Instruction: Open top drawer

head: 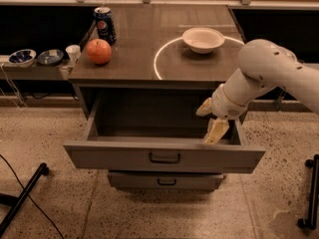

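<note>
The top drawer [119, 157] is pulled well out of the grey cabinet. Its wide flat front carries a small dark handle [164, 158] at the centre, and its inside looks empty. My gripper [215, 131] hangs from the white arm [264, 73] over the drawer's right part, with pale fingers [217, 129] pointing down just above the drawer's front rim. It holds nothing that I can see and is off the handle.
A shorter drawer front [164, 180] sits shut below. On the cabinet top stand a red apple [98, 51], a blue soda can [105, 24] and a white bowl [203, 38]. Small bowls and a cup [73, 53] sit on a low shelf at left. A black stand leg [22, 198] lies on the floor at lower left.
</note>
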`<state>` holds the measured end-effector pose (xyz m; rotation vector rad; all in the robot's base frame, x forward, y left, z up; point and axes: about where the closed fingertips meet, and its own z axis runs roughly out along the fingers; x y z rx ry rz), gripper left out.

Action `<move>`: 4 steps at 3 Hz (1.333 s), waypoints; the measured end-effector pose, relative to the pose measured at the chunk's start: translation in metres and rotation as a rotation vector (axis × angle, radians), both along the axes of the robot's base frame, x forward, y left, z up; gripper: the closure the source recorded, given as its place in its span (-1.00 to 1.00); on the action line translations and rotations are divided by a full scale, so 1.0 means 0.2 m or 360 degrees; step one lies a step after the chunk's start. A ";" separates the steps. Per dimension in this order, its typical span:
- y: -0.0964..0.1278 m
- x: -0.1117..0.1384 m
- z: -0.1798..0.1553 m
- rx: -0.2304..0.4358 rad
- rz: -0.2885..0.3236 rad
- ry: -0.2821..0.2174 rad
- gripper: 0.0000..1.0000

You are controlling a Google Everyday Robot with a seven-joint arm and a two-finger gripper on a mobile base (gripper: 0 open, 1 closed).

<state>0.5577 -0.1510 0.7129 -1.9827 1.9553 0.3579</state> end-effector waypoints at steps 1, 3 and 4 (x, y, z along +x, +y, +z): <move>0.00 0.02 -0.02 0.0016 0.0003 0.0011 -0.42; 0.05 0.06 -0.09 -0.0013 0.0022 0.0031 -0.24; 0.05 0.07 -0.08 -0.0008 0.0023 0.0031 -0.22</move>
